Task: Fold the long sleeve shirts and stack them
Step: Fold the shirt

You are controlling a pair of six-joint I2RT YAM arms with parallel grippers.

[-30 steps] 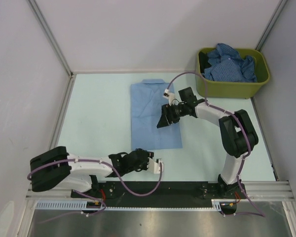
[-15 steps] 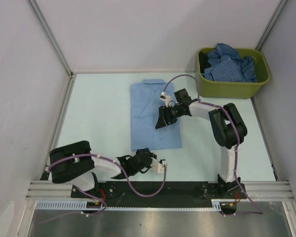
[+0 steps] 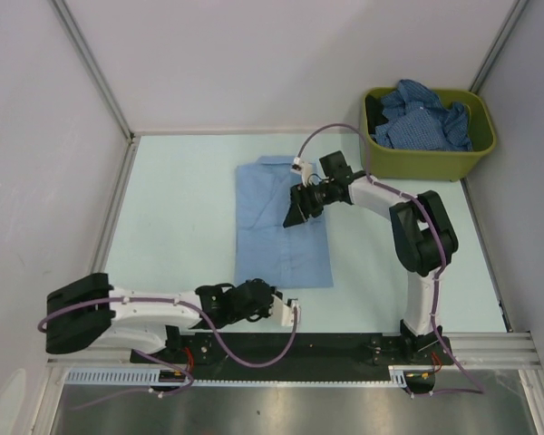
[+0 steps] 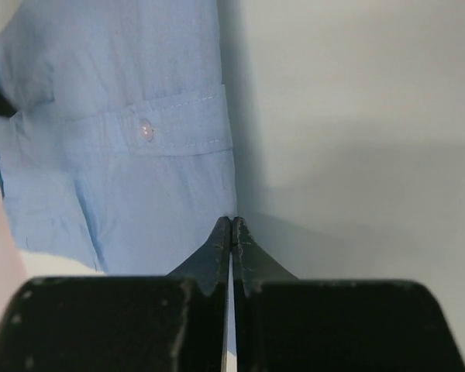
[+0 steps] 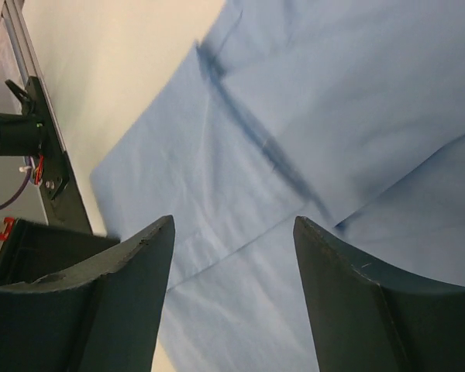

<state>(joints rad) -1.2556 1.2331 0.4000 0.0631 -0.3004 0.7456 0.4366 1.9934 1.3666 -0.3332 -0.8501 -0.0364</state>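
A plain light blue shirt (image 3: 281, 227) lies folded flat in the middle of the table, collar at the far end. My right gripper (image 3: 295, 216) is open just above its right half. In the right wrist view the open fingers (image 5: 132, 294) frame blue cloth (image 5: 310, 101) with fold lines. My left gripper (image 3: 261, 292) is shut at the shirt's near edge. In the left wrist view its closed tips (image 4: 231, 221) touch the edge of the shirt (image 4: 124, 155) below the buttoned front placket. Darker blue patterned shirts (image 3: 422, 113) are heaped in the bin.
An olive-green bin (image 3: 426, 163) stands at the back right, close behind the right arm's elbow. A metal rail (image 3: 290, 349) runs along the near edge. White walls close the table on the left, back and right.
The light blue shirt has slid a little toward the near edge and to the left. The right gripper moved slightly toward the back. The left arm's elbow swung out left, its gripper staying near the shirt's near edge.
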